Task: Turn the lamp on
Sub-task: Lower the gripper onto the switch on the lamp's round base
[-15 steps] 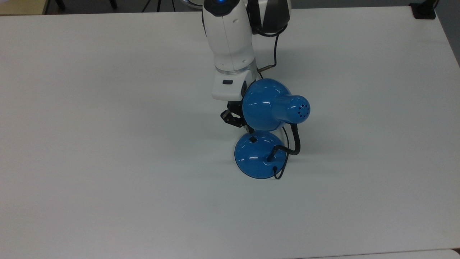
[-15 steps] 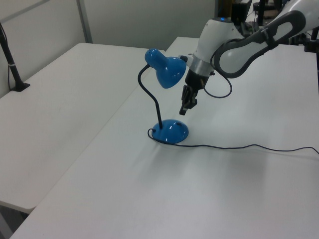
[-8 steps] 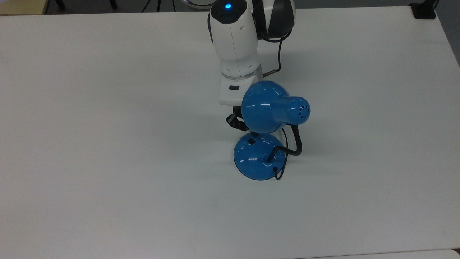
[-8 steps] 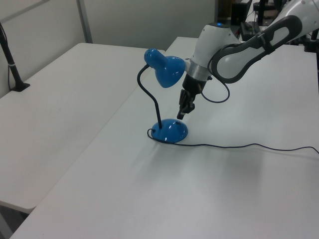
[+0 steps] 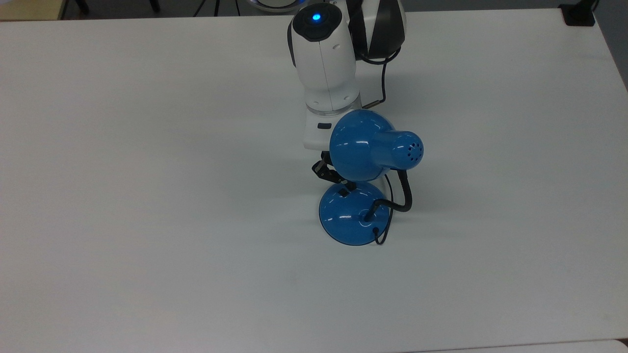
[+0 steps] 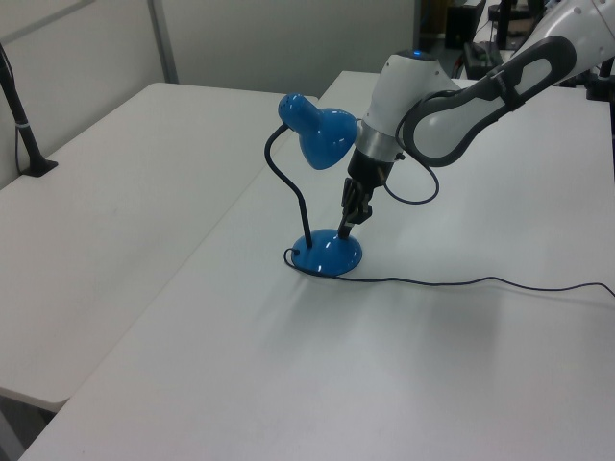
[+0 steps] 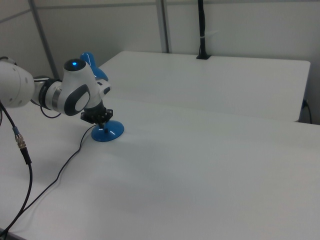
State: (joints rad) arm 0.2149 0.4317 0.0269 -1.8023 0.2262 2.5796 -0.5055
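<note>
On the white table [image 5: 147, 196], seen from the top view's left across to its right, bare surface comes first, then the arm [image 5: 326, 73] reaching down from the far edge near the middle. Its gripper [image 5: 336, 180] hangs low at the near end, tips right at the small black switch [image 5: 344, 192] on the lamp [image 5: 351, 215] base; whether they touch it I cannot tell. The fingers look drawn close together with nothing between them. Just right of the gripper, the blue shade [image 5: 368, 146] leans over the base and hides part of the wrist. Further right, the black neck [image 5: 403, 193] curves up. In the left view, the cord [image 6: 480, 282] trails off across the table toward the left view's right.
</note>
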